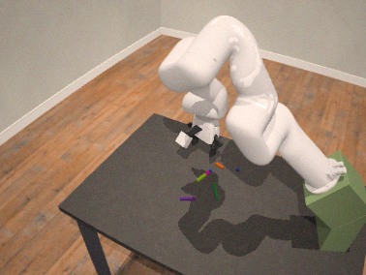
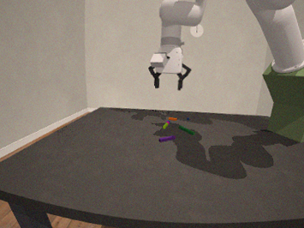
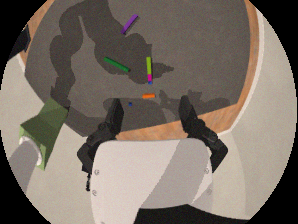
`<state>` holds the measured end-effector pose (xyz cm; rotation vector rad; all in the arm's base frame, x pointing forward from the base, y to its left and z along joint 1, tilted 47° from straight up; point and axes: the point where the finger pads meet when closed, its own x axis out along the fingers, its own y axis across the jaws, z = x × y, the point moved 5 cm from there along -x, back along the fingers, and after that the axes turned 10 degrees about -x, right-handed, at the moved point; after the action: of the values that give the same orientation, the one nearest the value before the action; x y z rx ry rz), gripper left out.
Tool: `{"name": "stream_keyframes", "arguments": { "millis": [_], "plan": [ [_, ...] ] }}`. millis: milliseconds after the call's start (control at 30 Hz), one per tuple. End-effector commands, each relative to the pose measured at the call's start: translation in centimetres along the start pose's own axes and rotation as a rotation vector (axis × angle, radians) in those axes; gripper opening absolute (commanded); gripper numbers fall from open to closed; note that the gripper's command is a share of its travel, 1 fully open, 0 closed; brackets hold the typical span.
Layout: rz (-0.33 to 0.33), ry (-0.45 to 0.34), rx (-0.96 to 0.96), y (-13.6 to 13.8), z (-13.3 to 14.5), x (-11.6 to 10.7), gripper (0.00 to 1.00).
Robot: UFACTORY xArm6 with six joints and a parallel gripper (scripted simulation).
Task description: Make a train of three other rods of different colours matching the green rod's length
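The green rod (image 1: 215, 191) lies flat near the table's middle; it also shows in the wrist view (image 3: 116, 64). Beside it, a lime rod (image 1: 201, 177) and a magenta rod (image 1: 208, 172) lie end to end in one line, with a tiny blue rod (image 3: 150, 83) at the magenta rod's end. The lime rod (image 3: 148, 66) and the magenta rod (image 3: 149, 78) also show in the wrist view. My gripper (image 1: 203, 139) hangs well above the table, behind these rods, open and empty; it also shows in the exterior view (image 2: 168, 80) and the wrist view (image 3: 149, 119).
An orange rod (image 1: 219, 165) and another small blue rod (image 1: 237, 169) lie apart behind the line. A purple rod (image 1: 187, 198) lies apart in front of it. The arm's green base block (image 1: 339, 203) stands at the table's right edge.
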<state>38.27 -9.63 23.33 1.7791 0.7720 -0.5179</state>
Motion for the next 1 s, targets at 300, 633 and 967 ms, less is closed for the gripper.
{"name": "stream_keyframes", "arguments": {
  "millis": [300, 633, 967],
  "plan": [
    [-0.007, 0.004, 0.001, 0.1, -0.1, -3.2, 1.0],
    [-0.007, 0.004, 0.001, 0.1, -0.1, -3.2, 1.0],
    [-0.007, 0.004, 0.001, 0.1, -0.1, -3.2, 1.0]
  ]
}}
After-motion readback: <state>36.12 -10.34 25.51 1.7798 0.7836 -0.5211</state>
